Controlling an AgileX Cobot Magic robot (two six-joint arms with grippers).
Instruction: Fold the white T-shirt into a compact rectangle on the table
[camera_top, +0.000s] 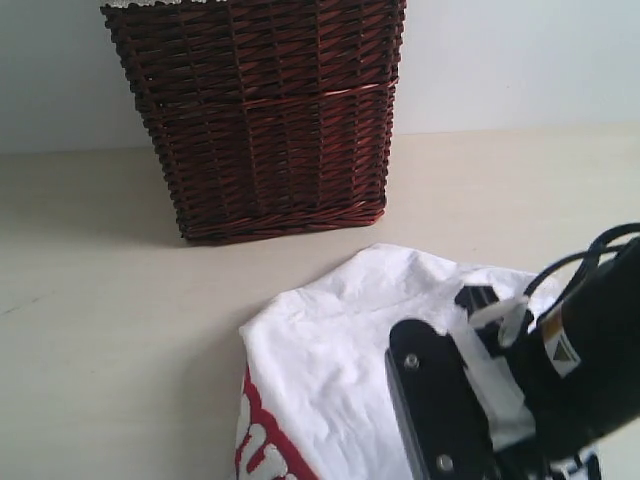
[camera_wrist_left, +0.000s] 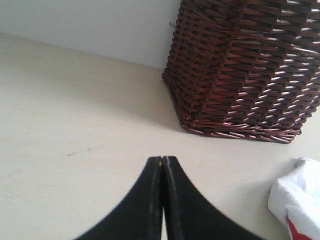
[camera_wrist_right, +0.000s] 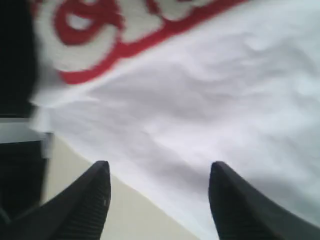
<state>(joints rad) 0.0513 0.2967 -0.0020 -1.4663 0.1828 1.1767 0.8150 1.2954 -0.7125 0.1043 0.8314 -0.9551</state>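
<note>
A: Whereabouts on the bench (camera_top: 90, 300) for the white T-shirt (camera_top: 330, 360)?

B: Toward the near right corner, lying in a loosely rumpled heap, with red lettering (camera_top: 262, 445) showing on its near side. Well apart from the wicker basket (camera_top: 262, 120) (dark brown, upright by the far edge, close against the wall).

A: And the right arm (camera_top: 590, 350)?

B: Coming in from that same near right corner, bent low over the shirt, with looping black cables on its back.

A: And the right pincer (camera_wrist_right: 160, 167)?

B: Half open, with both black fingers (camera_wrist_right: 95, 200) over the shirt's border, at the line between white cloth and bare bench. Nothing clamped between them.

A: Touching the cloth at all?

B: Cannot tell; too blurred in the wrist view.

A: And the left pincer (camera_wrist_left: 162, 160)?

B: Closed tight, with tips pressed flat together, holding nothing. Poised above bare bench, pointing toward the basket's bottom corner, with a small bit of the shirt off to one side.
</note>
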